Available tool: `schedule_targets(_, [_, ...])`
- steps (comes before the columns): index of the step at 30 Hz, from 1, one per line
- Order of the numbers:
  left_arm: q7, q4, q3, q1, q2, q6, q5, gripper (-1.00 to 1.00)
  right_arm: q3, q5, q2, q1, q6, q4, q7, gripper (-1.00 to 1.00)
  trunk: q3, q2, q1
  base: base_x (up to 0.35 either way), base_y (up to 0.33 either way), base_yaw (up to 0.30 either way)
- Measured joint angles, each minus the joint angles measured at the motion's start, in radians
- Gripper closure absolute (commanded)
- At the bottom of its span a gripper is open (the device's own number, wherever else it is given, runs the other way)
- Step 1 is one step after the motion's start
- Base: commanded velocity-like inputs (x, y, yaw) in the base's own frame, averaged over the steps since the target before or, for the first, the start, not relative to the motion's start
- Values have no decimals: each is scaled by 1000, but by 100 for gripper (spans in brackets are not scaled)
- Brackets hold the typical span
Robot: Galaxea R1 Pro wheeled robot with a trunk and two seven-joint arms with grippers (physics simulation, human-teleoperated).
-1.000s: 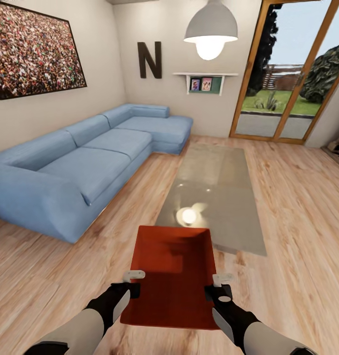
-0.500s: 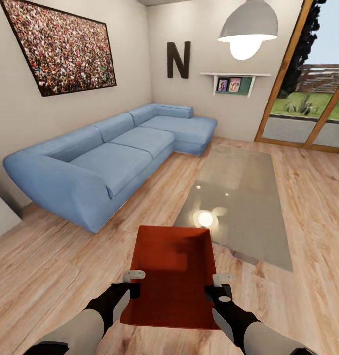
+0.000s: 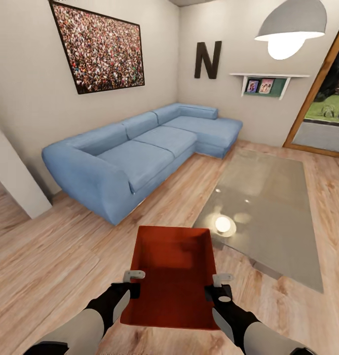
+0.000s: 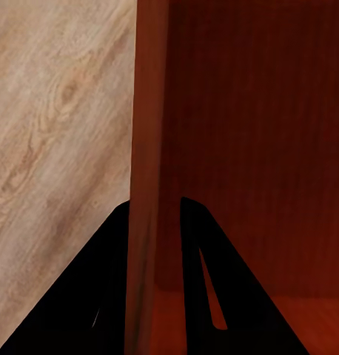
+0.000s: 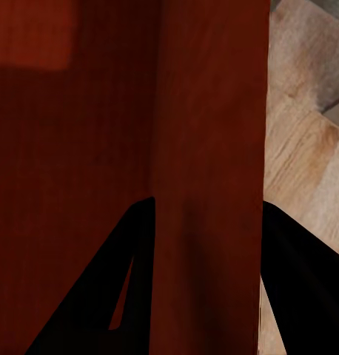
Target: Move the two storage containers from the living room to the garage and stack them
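The orange-red rectangular tray-like storage container (image 3: 171,276) is held above the light wood-plank floor (image 3: 56,266). The left gripper (image 3: 133,282) pinches its left wall; the right gripper (image 3: 219,286) pinches its right wall.

One orange-red container (image 3: 171,276). Two arms, one at its left wall and one at its right, each with one set of jaws. One blue sofa (image 3: 139,153), far left. One glass coffee table (image 3: 268,212), right. One hanging lamp (image 3: 287,29). One framed picture (image 3: 101,49). One letter N (image 3: 207,60). One wall shelf (image 3: 267,79) holding two small photos.
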Motion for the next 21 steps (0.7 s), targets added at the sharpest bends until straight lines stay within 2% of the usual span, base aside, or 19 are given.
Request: schedule_targets(21, [0, 1, -2, 0, 1, 0, 3, 100, 1, 0, 0, 0, 1, -1, 0, 100, 0, 0, 0, 0, 0, 300])
